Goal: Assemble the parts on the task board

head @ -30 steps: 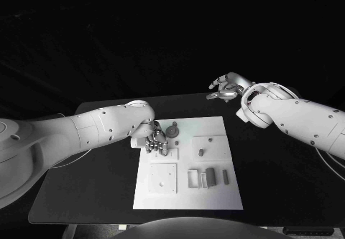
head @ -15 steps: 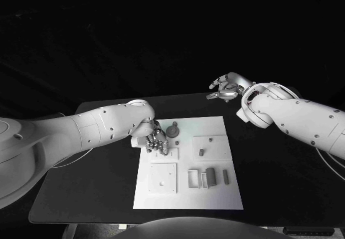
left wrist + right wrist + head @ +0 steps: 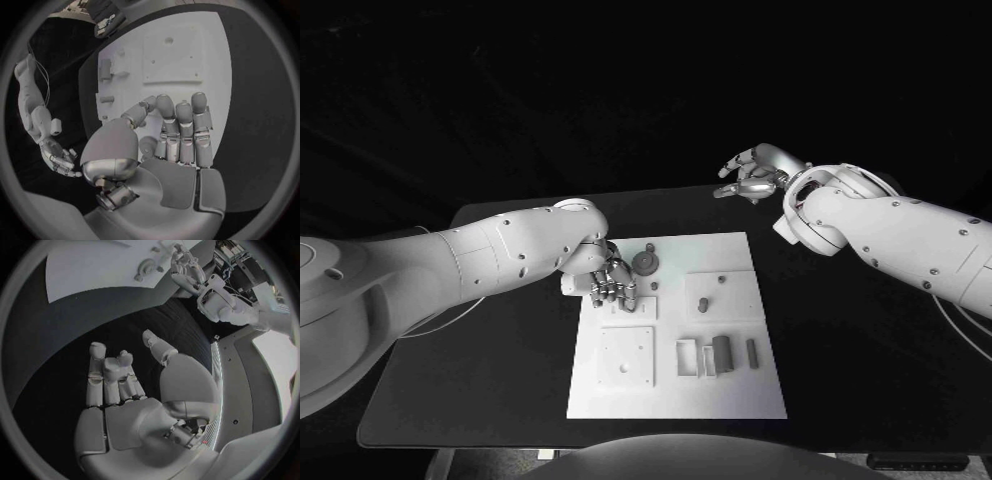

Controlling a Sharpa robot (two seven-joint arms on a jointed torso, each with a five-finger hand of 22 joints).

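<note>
nothing moved — left hand (image 3: 612, 283) still over task board (image 3: 678, 395).

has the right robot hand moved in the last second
No. The right robot hand hovers at the same spot near the table's far edge, away from the task board.

Left hand (image 3: 612, 282) covers task board (image 3: 733, 395) corner; any part under fingers can't tell.
</note>
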